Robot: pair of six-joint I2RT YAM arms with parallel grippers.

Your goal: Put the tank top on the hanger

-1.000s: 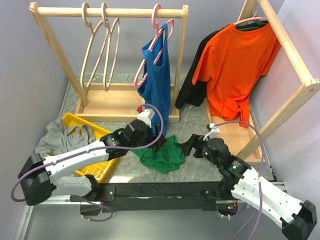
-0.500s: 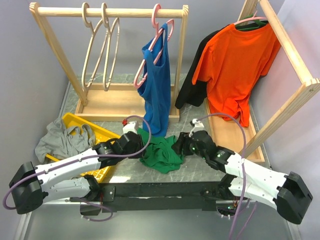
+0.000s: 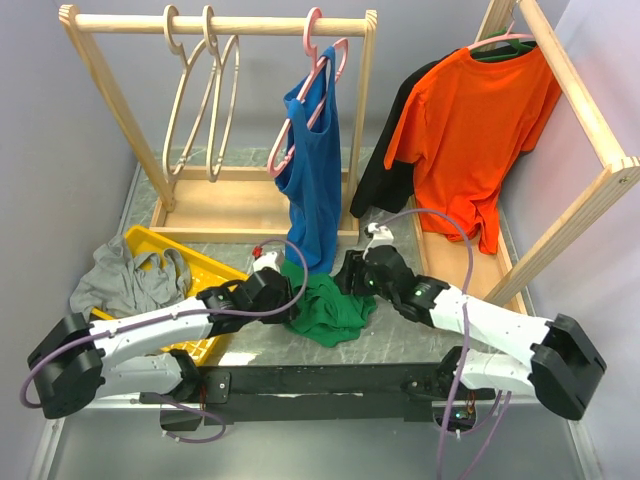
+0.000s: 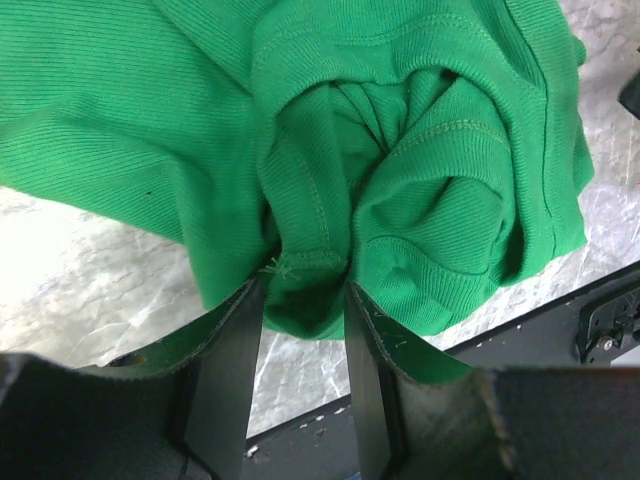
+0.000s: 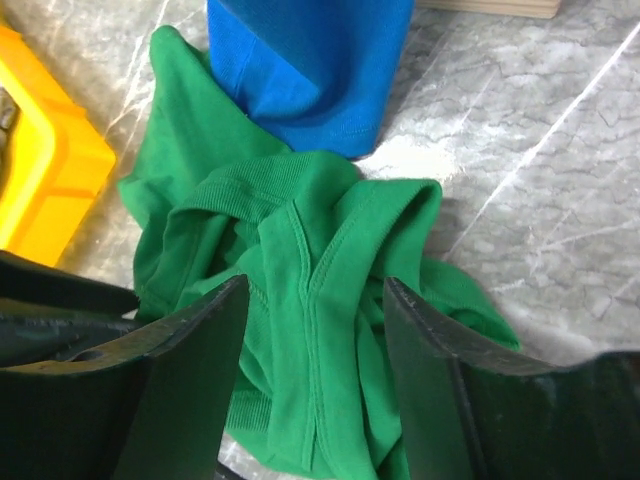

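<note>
The left gripper (image 4: 303,295) is part open over the green tank top (image 4: 430,200), its two fingers not yet closed on the cloth. The right gripper (image 5: 315,290) is spread wide above the same garment; whether its fingertips touch the cloth cannot be determined. In the top view both grippers meet at the tank top (image 3: 335,310) from opposite sides, the left gripper (image 3: 278,290) at its left edge and the right gripper (image 3: 350,275) at its upper right, and the fingertips of both are hidden by the wrists and the cloth. The tank top lies crumpled on the marble table (image 3: 390,235) near the front edge; its straps and armholes cannot be told apart in the folds, and the left wrist view cuts it off at the top and left. The hem of the blue tank top (image 5: 310,60) hangs down onto its far edge and covers part of it. The blue top hangs from a pink hanger (image 3: 318,60) on the wooden rack (image 3: 250,22). Two pale hangers (image 3: 180,95) hang bare on the same rail, well apart from the green top. A yellow tray (image 3: 150,245) with a grey garment (image 3: 125,275) draped over it sits behind and partly under the left arm.
</note>
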